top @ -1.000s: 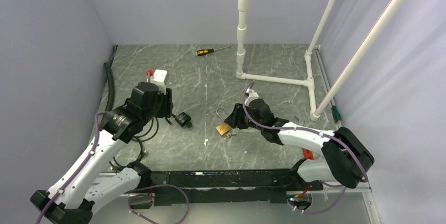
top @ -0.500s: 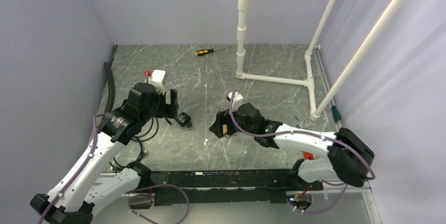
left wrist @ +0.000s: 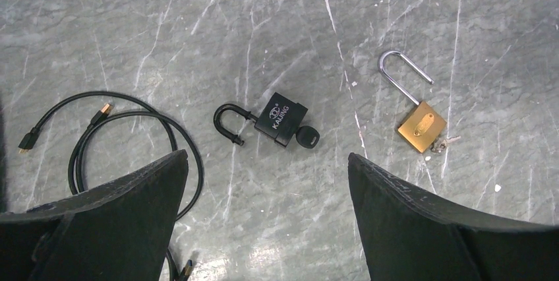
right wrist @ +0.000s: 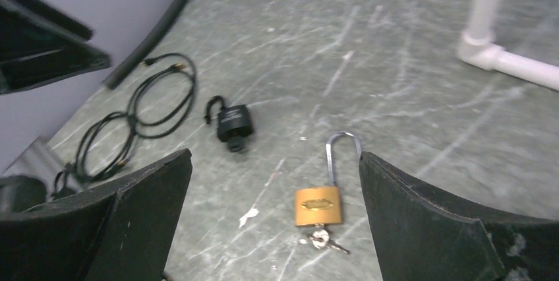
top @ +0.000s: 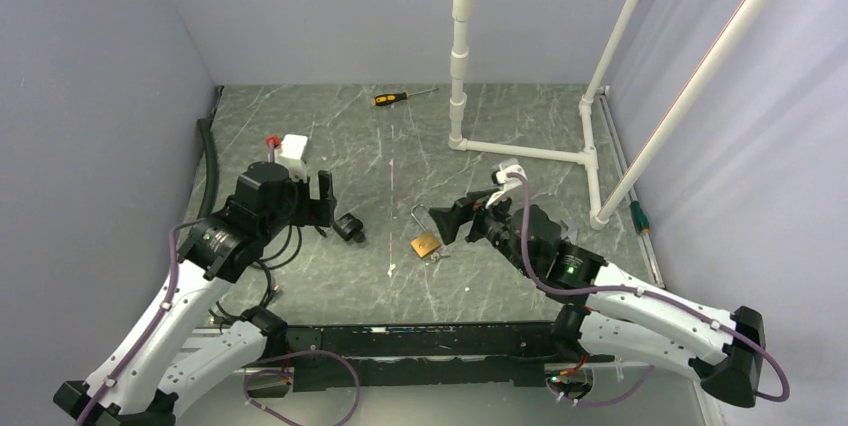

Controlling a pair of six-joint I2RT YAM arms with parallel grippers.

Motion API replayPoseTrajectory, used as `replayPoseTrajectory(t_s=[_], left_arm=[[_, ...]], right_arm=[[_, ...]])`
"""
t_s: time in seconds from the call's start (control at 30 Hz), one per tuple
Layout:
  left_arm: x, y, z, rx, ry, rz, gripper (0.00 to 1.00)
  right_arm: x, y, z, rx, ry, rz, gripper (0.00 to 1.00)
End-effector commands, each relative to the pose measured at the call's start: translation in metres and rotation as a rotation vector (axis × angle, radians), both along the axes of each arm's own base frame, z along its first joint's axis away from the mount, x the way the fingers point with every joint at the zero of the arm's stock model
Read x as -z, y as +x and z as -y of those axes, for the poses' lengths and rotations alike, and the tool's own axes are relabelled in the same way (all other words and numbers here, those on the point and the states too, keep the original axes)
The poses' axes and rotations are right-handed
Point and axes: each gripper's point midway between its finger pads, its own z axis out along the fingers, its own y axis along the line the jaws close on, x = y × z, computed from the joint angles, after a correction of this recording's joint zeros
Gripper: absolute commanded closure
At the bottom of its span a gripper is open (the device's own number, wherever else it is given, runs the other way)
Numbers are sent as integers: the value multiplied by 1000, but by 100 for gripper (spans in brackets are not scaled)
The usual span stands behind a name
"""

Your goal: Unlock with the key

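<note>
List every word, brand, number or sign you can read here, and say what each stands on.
"KAUING", as far as it reads: white print on the black padlock, under a small round logo.
Oval stamp on the brass padlock: too blurred to read.

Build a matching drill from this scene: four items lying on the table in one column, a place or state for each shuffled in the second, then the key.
Column one
1. brass padlock with a silver shackle
2. black padlock
3. yellow-and-black screwdriver
4. thin black cable

Column two
A. lies at the far end of the grey marbled table
B. lies in loose loops on the left side
C. bare metal keys at its base, long shackle swung open
D. black-headed key in its base

Pairs: 1-C, 2-D, 3-A, 4-B
</note>
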Motion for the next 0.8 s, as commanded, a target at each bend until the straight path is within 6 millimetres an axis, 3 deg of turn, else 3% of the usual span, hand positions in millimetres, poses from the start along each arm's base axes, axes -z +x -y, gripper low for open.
replayPoseTrajectory(t_s=[0.0,0.1,0.23,0.6,0.77], left_arm=[[-13,5,-2,-12,-16,68,5],[-11,6,-1,-9,-14,63,6],[-10,8,-1,-14,-10,61,6],[-5,10,-5,-33,10,57,6],[-7,9,-6,-35,6,66,6]], right_arm=[[23,16,53,280,-37,-74,0],[36,16,71,362,-33,-93,0],[48,11,80,362,-12,-88,0],[48,6,85,338,-3,-47,0],[51,11,104,464,-22,-89,0]])
